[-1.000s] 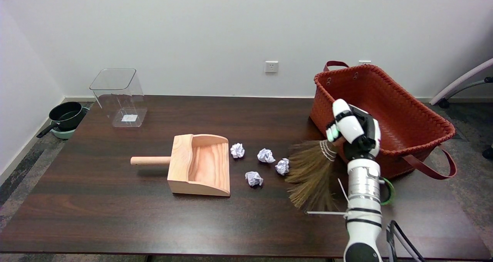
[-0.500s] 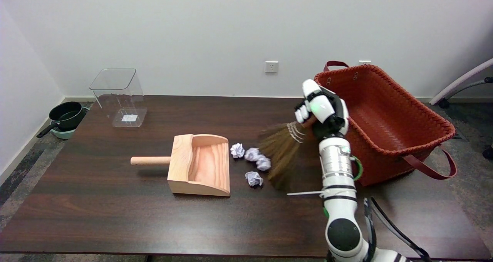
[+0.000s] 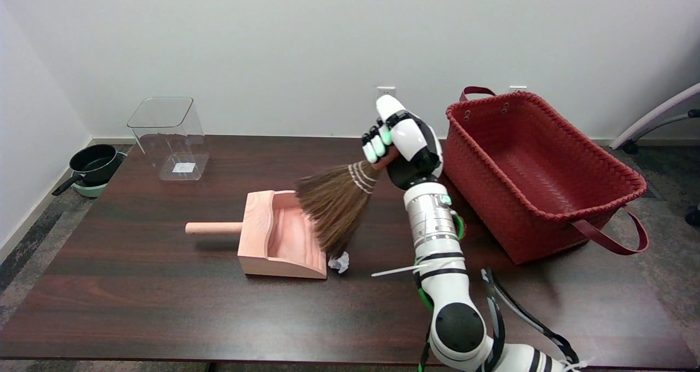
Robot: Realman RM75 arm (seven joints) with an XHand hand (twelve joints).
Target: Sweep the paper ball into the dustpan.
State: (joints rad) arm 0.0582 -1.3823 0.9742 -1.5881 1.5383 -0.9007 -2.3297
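My right hand (image 3: 403, 142) grips the handle of a small straw broom (image 3: 333, 199) above the middle of the table. The broom's bristles fan down and left, covering the open mouth of the wooden dustpan (image 3: 270, 238). The dustpan lies flat with its round handle pointing left. One crumpled white paper ball (image 3: 339, 262) shows at the bristle tips, just right of the dustpan's front corner. The other paper balls are hidden behind the bristles.
A large red woven basket (image 3: 538, 169) stands at the right, close to my arm. A clear plastic bin (image 3: 169, 137) sits at the back left of the table. A black pot (image 3: 95, 164) rests on the floor beyond the left edge.
My hand has swept the broom leftward from beside the basket to the dustpan's mouth. The paper balls were pushed left with it; only one still shows.
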